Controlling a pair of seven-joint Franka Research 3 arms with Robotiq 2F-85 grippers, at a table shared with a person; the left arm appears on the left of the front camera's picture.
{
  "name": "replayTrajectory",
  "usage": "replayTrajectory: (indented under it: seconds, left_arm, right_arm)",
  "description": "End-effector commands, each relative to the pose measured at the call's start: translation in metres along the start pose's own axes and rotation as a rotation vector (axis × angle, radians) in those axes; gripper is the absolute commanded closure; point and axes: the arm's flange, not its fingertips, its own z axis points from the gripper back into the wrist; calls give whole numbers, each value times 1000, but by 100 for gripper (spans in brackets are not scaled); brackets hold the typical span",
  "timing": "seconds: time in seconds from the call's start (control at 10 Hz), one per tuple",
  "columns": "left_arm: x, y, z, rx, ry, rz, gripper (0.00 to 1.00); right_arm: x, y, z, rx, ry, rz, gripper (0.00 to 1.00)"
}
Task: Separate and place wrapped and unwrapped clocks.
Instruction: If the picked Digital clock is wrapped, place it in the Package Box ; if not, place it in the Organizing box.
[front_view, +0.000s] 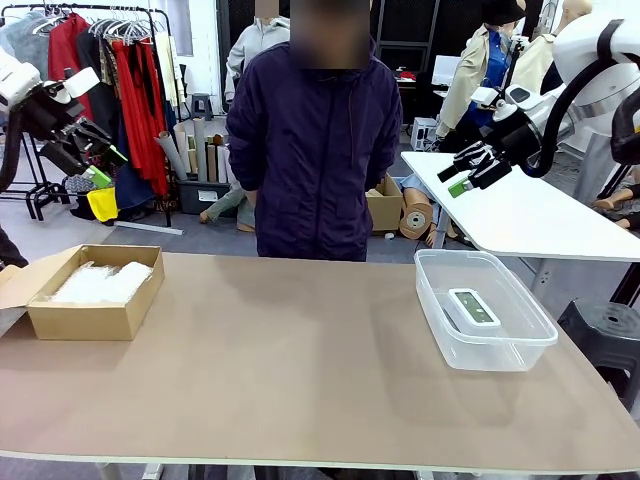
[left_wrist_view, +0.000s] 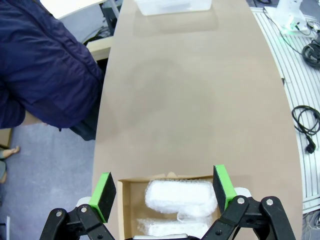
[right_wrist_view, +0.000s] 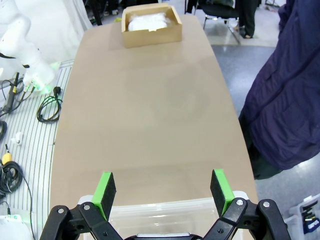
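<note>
The bare white clock (front_view: 472, 307) with a grey-green screen lies inside the clear plastic tub (front_view: 440, 272) at the table's right. Two wrapped clocks (front_view: 100, 283) in crinkly white wrap lie in the brown cardboard box (front_view: 85, 322) at the left; the left wrist view looks down on these wrapped clocks (left_wrist_view: 181, 195). My left gripper (front_view: 95, 152) hangs open high above the box, and from its own camera the left gripper (left_wrist_view: 162, 189) holds nothing. My right gripper (front_view: 470, 168) is open, raised above the tub; in the right wrist view the right gripper (right_wrist_view: 162, 189) is empty over the tub's rim (right_wrist_view: 165, 207).
A person in a dark jacket (front_view: 312, 130) stands at the far edge, middle. The brown tabletop (front_view: 290, 370) between box and tub is bare. A white table (front_view: 520, 210) stands beyond the right side; a black stool (front_view: 610, 335) is by the right edge.
</note>
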Motion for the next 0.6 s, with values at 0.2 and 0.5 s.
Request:
replayTrajectory:
  seconds: [0.2, 0.5]
  left_arm:
    - [0, -1, 0, -5, -1, -4, 0]
    - [0, -1, 0, -5, -1, -4, 0]
  right_arm:
    - [2, 3, 0, 1, 1, 5, 0]
    - [2, 3, 0, 1, 1, 5, 0]
